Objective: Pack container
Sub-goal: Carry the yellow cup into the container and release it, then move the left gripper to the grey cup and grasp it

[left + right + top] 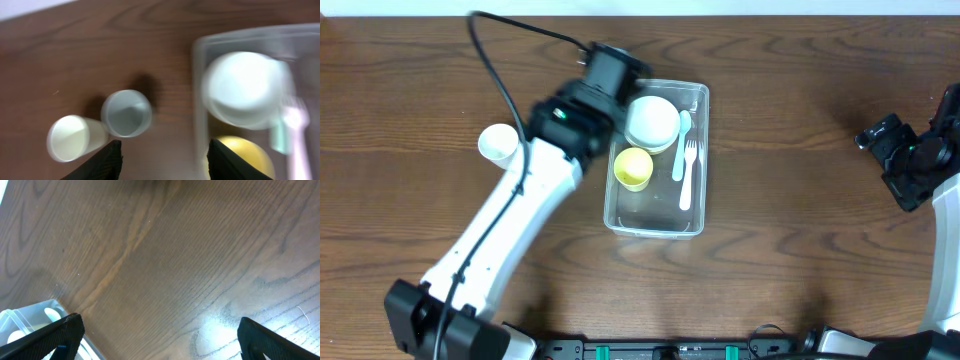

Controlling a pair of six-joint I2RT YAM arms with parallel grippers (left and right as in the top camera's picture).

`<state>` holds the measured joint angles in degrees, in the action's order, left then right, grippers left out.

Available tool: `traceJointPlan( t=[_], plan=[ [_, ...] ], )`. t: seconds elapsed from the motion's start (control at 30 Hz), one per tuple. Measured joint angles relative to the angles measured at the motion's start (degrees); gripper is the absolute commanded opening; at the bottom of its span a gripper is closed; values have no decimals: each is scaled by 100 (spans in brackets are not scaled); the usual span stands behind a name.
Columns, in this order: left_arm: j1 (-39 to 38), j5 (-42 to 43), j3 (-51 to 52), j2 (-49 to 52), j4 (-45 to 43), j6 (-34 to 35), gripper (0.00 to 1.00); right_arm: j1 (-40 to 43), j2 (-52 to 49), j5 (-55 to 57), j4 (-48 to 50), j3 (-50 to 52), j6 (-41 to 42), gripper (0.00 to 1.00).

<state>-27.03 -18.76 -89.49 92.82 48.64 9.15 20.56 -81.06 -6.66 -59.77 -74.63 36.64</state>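
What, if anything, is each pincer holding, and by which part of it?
Nothing is held. The left pincer is open and empty by the edge of the container. The right pincer is open and empty over the table.

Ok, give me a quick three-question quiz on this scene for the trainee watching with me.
1. True or false: the white bowl lies inside the container.
2. Short answer: is the right gripper open or shut?
3. Multiple choice: where is the white cup?
A) in the container
B) on the table, outside the container
C) in the right gripper

Key: 1 true; 2 open; 3 B.
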Motion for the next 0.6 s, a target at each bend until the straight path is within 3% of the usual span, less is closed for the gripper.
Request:
traceJointPlan(
  t=[0.3, 0.6],
  plan=[
    [1602, 1121, 0, 195, -153, -109, 56, 0, 0, 0, 0, 0, 0, 99],
    [1644, 1727, 0, 1073, -151, -260, 55, 0, 0, 0, 0, 0, 0, 99]
  ],
)
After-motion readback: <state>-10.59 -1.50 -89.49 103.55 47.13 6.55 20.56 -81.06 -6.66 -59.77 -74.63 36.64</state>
